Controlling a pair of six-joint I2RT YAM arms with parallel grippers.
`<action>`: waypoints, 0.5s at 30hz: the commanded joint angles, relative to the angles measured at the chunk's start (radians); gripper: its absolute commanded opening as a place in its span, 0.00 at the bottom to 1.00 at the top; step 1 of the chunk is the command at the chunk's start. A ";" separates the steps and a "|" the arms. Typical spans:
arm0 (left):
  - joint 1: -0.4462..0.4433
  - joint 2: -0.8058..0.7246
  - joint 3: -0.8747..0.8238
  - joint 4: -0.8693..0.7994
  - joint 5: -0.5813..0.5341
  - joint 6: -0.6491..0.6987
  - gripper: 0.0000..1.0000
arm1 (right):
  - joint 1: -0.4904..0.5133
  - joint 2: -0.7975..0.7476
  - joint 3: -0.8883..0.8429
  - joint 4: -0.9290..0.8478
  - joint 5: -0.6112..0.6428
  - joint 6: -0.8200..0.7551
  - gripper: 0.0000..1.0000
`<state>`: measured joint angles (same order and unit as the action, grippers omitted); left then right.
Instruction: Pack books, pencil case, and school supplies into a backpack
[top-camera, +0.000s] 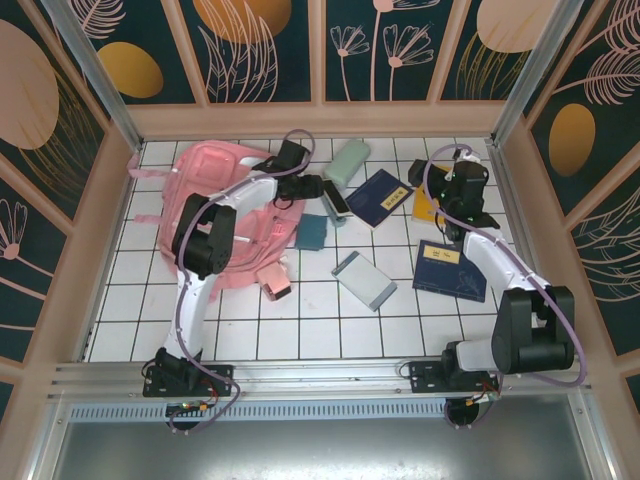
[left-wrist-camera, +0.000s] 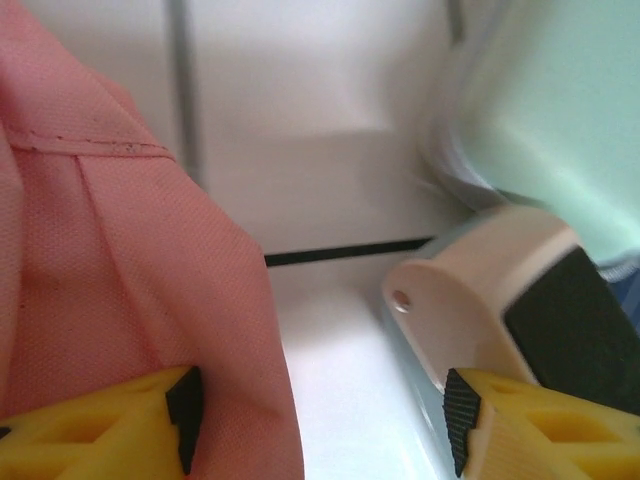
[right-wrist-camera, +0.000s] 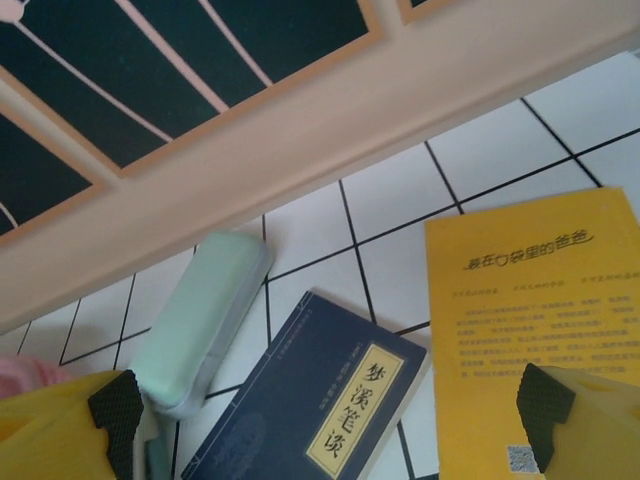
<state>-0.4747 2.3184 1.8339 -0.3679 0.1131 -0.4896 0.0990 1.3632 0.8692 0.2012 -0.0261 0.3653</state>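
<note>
Left gripper (left-wrist-camera: 322, 425) gapes empty, backpack (left-wrist-camera: 100, 280) at its left finger; right gripper (right-wrist-camera: 330, 410) hangs wide open, empty, over the yellow book (right-wrist-camera: 530, 290); nothing looks packed yet.

— Room around the left hand (left-wrist-camera: 322, 420)?
— Bare tabletop (left-wrist-camera: 330, 200) between its fingers and ahead. The backpack (left-wrist-camera: 100, 280) crowds one finger, the black-and-cream box (left-wrist-camera: 480, 300) sits just beside the other, the mint-green case (left-wrist-camera: 560, 120) just beyond it.
</note>
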 joint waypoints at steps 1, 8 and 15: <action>-0.031 0.010 0.061 -0.099 0.040 0.030 0.69 | 0.032 0.019 0.031 -0.010 -0.045 -0.060 0.99; -0.030 -0.236 -0.123 -0.095 -0.112 0.020 0.72 | 0.145 0.081 0.084 -0.053 -0.083 -0.101 0.99; -0.028 -0.567 -0.552 -0.025 -0.253 -0.189 0.69 | 0.295 0.203 0.155 -0.080 -0.101 -0.077 0.91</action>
<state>-0.5068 1.8359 1.3987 -0.4023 -0.0570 -0.5652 0.3481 1.5276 0.9829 0.1486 -0.0986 0.2909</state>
